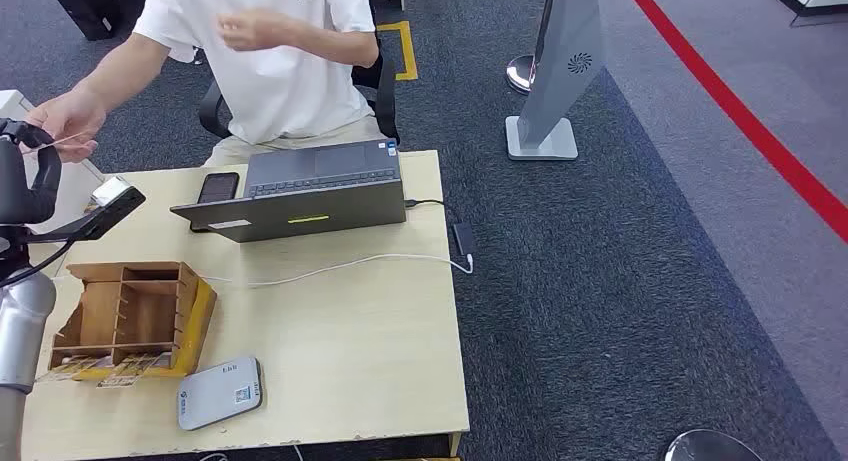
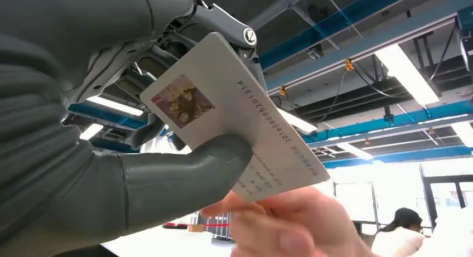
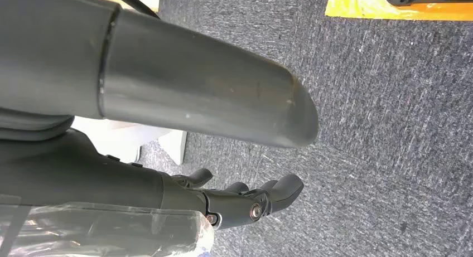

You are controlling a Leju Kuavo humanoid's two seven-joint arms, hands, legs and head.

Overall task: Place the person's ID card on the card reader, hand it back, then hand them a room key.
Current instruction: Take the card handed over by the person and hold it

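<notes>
The ID card [image 2: 240,120] is a pale grey rectangle with a small photo near one end and a line of printed digits along one long edge. It is tilted, pinched between the thumb and fingers of the left robot hand [image 2: 167,156] at the far left, above the counter's left edge, and a person's fingers touch its free end. The card reader [image 1: 220,392] is a flat grey rounded slab lying on the near left of the counter [image 1: 380,341], beside a wooden organiser [image 1: 130,311].
</notes>
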